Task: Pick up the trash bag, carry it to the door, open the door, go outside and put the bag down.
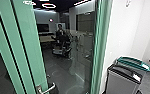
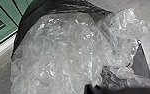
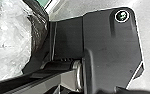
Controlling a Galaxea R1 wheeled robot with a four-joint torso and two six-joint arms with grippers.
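Observation:
In the head view a green-framed glass door (image 1: pixel 32 47) stands in front of the robot, with a metal lever handle (image 1: pixel 47 88) low on its frame. The trash bag (image 2: pixel 63 50), filled with clear crinkled plastic and edged in black film, fills much of the left wrist view, close to the camera. The right wrist view also has the bag (image 3: pixel 11 40), beside the robot's own dark plate. Whether either gripper holds the bag cannot be made out.
A grey bin with a black rim (image 1: pixel 123 80) and one with a green rim (image 1: pixel 134 62) stand right of the door by a white wall (image 1: pixel 123 30). A person (image 1: pixel 60 31) and dark equipment show in the glass.

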